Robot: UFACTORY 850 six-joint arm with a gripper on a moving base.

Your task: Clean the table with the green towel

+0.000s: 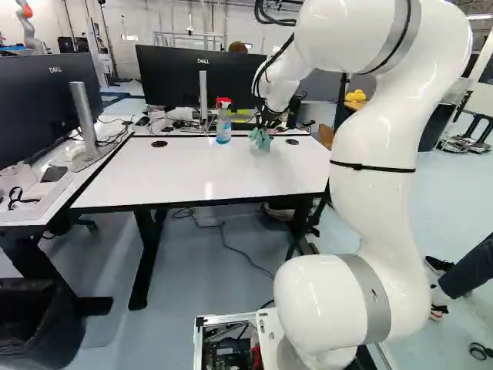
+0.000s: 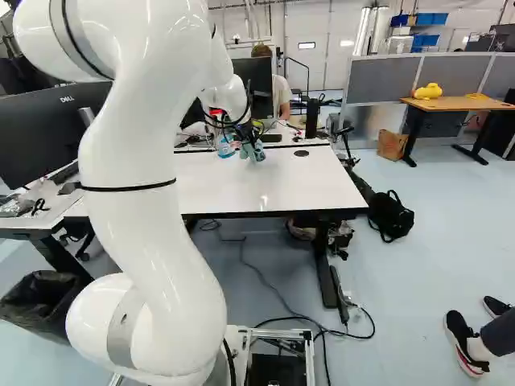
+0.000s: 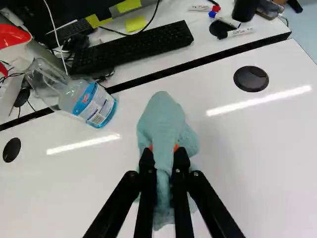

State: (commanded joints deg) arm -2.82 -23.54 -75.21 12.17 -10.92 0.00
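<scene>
In the left base view the gripper (image 1: 269,120) is low over the far part of the white table (image 1: 192,173), with the green towel (image 1: 261,139) bunched beneath it. The wrist view has the gripper (image 3: 164,151) shut on the towel (image 3: 166,119), cloth pinched between both orange pads. Folds bulge out ahead of the fingers and to both sides. Whether the cloth's underside touches the tabletop is hard to tell. A spray bottle (image 1: 223,122) with a red head stands on the table close beside the towel.
Behind the table's far edge are a keyboard (image 3: 133,45), markers (image 3: 237,32) and a monitor (image 1: 192,77). Round black caps (image 3: 251,79) sit in the tabletop. Another desk with a monitor (image 1: 48,108) adjoins at the left of the left base view. A person sits behind the far monitor.
</scene>
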